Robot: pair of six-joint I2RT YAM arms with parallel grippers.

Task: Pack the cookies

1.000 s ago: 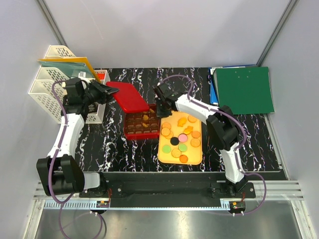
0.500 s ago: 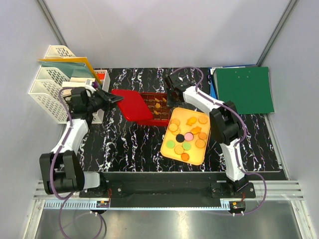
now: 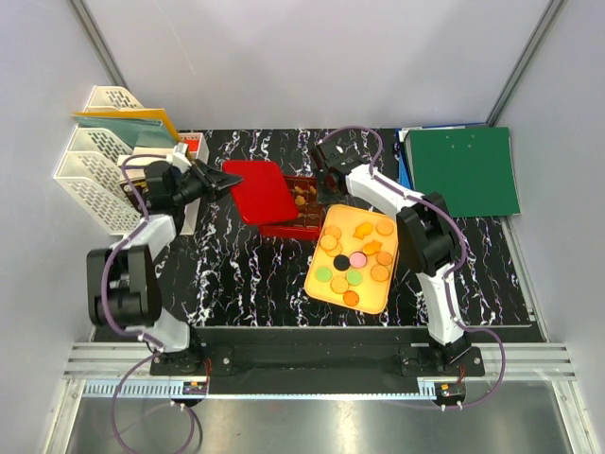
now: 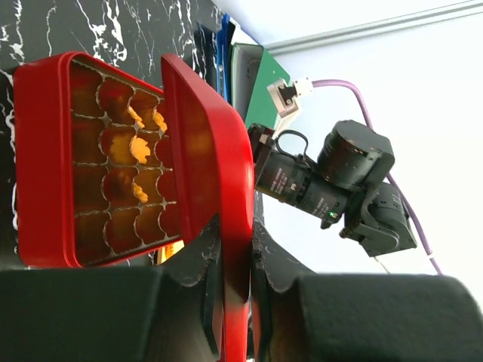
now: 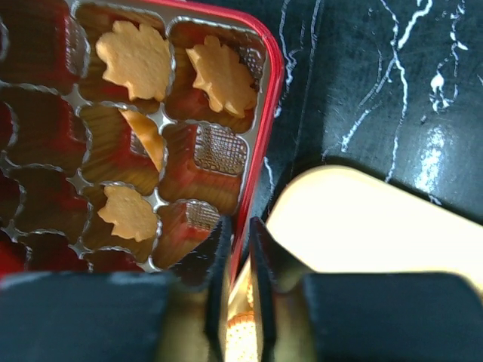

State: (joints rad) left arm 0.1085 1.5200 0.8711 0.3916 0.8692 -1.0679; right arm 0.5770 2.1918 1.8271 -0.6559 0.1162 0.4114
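Left gripper (image 4: 235, 235), nearly closed, pinches the flat red plastic lid (image 4: 211, 136) by its edge; right gripper (image 5: 236, 228) likewise pinches the red gridded plastic box (image 5: 219, 147) by its rim.

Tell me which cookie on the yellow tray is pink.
The single pink cookie, directly right of the black one; the rest are orange or green.

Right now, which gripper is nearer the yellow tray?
Right. The right gripper pinches the red box rim beside the tray; the left gripper holds the lid beyond the box.
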